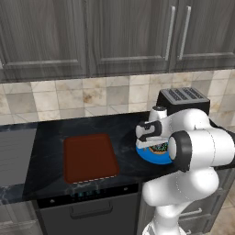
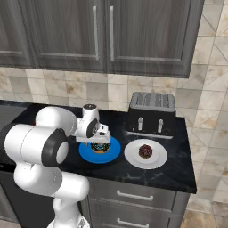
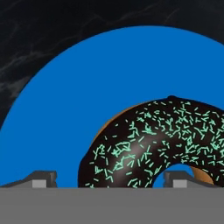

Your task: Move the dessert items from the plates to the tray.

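We're over the black counter now, with the reddish tray lying bare well off to the side of the fingers, the far side from the toaster. Right under the hand sits the blue plate, and on it the chocolate donut, teal sprinkles and all. The white plate with the small brown sweet waits just beside, toward the toaster. Now the gripper: its fingers stand apart, released, holding nothing. One fingertip sits outside the ring over bare blue plate, the other at the donut's hole, so one side of the ring lies between them. By our reckoning, a short descent and a squeeze should take it.
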